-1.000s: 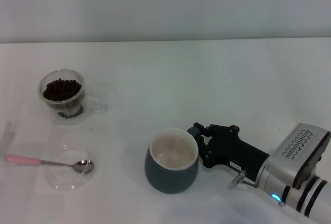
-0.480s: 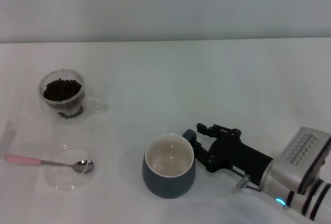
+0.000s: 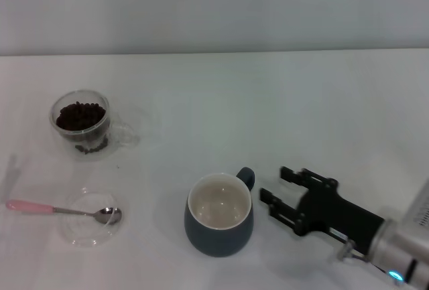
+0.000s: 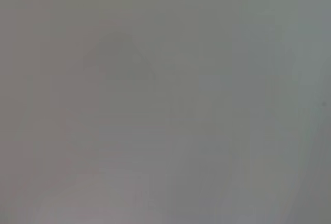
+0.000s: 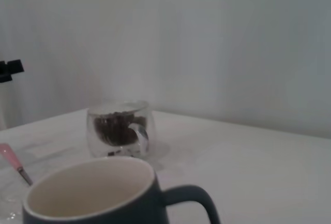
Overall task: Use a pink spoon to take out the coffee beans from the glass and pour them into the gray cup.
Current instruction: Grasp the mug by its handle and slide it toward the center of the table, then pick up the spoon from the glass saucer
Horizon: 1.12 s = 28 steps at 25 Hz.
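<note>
One mug: rounded dark blue-gray ceramic cup (image 3: pixel 220 215), cream-white inside, empty, handle toward the right gripper.
Right gripper (image 3: pixel 281 189): black, fingers spread apart, holding nothing, just beside the mug handle, not touching.
Glass: small clear double-walled cup (image 3: pixel 82 124) with dark brown coffee beans (image 3: pixel 80 116), far left of the mug.
Spoon: pink-handled metal teaspoon (image 3: pixel 64 209), bowl on a flat clear glass dish (image 3: pixel 90 220), left of the mug.

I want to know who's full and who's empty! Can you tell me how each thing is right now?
glass: upright, holds coffee beans.
gray cup: upright, empty.
pink spoon: lying with its bowl on the clear dish, empty.
right gripper: open, beside the cup's handle, not touching.
left gripper: not in view.
</note>
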Available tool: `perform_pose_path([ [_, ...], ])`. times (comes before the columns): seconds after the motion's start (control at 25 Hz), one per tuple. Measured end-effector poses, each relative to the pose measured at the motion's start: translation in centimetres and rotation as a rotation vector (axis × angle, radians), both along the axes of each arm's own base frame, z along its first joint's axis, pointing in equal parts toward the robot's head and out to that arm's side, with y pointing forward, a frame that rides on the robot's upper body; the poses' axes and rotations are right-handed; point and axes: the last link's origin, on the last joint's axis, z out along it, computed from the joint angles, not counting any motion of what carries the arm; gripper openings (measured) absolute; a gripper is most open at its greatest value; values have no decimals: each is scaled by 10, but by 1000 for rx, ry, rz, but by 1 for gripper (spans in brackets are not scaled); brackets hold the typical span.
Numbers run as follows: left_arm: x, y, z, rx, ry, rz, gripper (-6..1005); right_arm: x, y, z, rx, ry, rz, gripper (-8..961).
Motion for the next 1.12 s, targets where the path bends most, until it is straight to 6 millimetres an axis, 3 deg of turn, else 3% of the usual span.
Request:
perform_pose_path([
  [0.4,-3,-7,1,4,-10,6,890,37,-18,34,90,9,-93,625],
  [0.76,-20,-57,6,37,-68,49,891,55,4,71,309,20,-195,626],
  [0.92,-30,-80,7,31,-252,95,891,56,14,89,425,49,-216,620],
  [1.12,-34,-90,-5,-34,-467,138,891,54,22,104,513,72,-209,616],
])
